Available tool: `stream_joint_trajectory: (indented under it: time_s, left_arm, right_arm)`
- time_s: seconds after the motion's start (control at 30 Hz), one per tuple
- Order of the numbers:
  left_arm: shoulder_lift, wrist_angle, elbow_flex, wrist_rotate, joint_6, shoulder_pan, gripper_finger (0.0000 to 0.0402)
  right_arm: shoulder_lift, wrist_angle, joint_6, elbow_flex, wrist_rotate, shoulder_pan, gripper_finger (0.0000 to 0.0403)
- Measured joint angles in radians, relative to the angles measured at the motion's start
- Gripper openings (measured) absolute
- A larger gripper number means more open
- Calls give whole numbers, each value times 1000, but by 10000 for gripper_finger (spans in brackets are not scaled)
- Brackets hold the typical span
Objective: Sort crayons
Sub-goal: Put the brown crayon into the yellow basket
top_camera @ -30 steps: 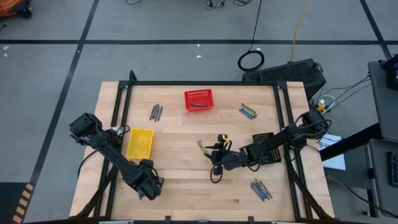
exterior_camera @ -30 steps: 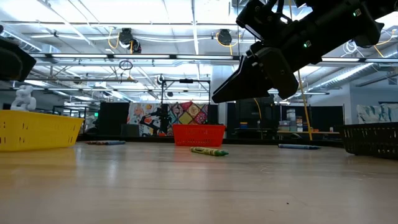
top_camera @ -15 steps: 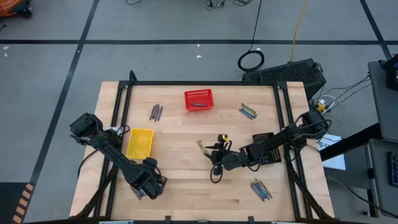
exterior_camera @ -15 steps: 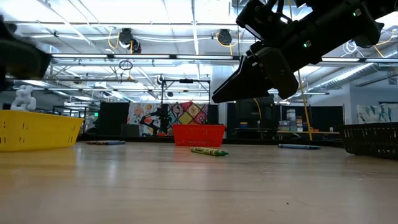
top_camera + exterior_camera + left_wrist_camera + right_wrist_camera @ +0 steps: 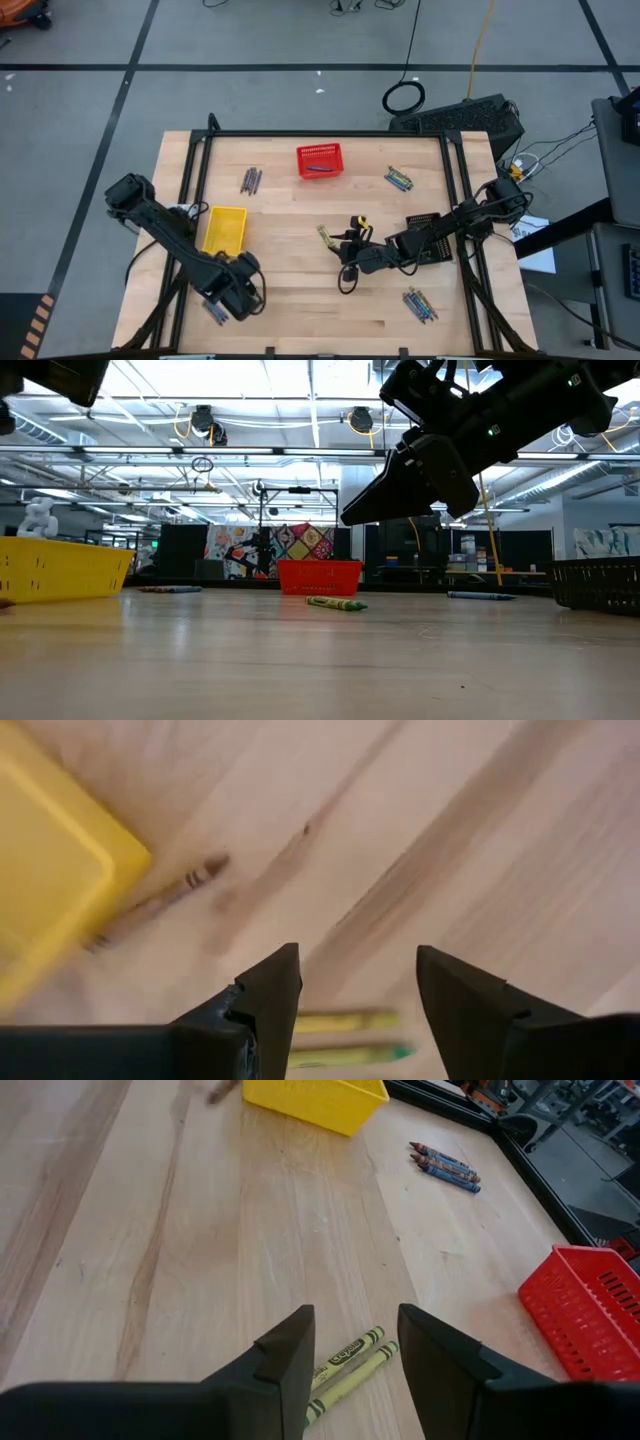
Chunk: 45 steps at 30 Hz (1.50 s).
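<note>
The worktop (image 5: 300,300) has crayons scattered in little clumps all around the red basket (image 5: 319,160). The yellow basket (image 5: 224,229) sits off to its front-left. The right tool (image 5: 344,252) hangs with jaws apart over the yellow-green crayon pair (image 5: 349,1361), well in front of the red basket. Coming down off-centre could roll one away or grab both. The left tool (image 5: 243,282) is also apart and empty, and near the yellow basket, so it could bump it.

Bright even light, left wrist view blurred
</note>
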Motion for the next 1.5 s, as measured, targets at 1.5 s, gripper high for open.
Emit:
stream_joint_trajectory:
  time_s: [1.5]
  left_arm:
    - [256,-169,-56,182,1148,406,123]
  right_arm:
    - [0,-6,58,0,0,-2,130]
